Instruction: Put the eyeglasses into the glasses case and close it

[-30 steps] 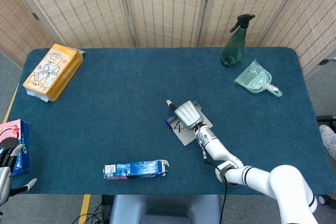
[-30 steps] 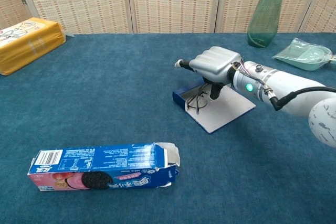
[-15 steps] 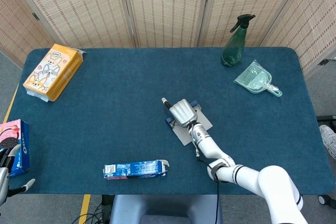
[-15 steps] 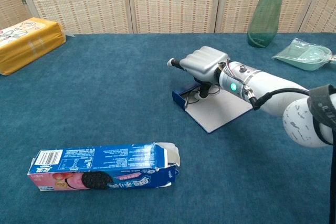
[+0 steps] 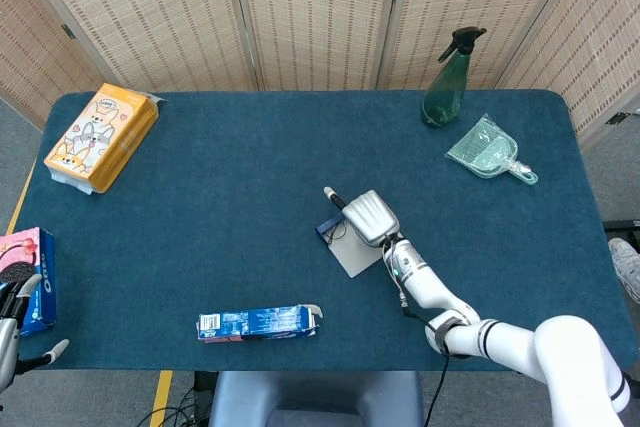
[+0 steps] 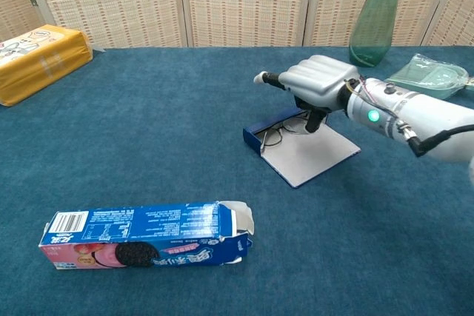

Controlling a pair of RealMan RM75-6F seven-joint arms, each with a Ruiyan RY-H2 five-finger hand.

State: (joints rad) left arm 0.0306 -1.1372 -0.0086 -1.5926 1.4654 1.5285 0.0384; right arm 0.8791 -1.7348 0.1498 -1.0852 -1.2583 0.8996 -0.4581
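The glasses case lies open in mid-table, its blue tray point(image 6: 261, 137) on the left and its white lid point(image 6: 311, 157) flat on the cloth. Thin wire eyeglasses point(image 6: 274, 137) rest in the tray, one end reaching toward the lid. My right hand point(image 6: 320, 81) hovers over the case's right side, fingers curled down. Its fingertips point(image 6: 314, 120) reach down beside the right end of the eyeglasses. The head view shows the same hand point(image 5: 367, 215) above the case point(image 5: 345, 250). My left hand point(image 5: 10, 342) is at the bottom-left corner, off the table, holding nothing.
A blue cookie box point(image 6: 148, 236) lies at the front, left of the case. A yellow tissue pack point(image 5: 100, 137) sits far left, and a pink box point(image 5: 28, 272) at the left edge. A green spray bottle point(image 5: 447, 82) and green dustpan point(image 5: 488, 152) stand far right.
My right hand swung left over the tray, then back right and slightly up. The eyeglasses moved from over the lid back into the tray. The left hand has hardly moved.
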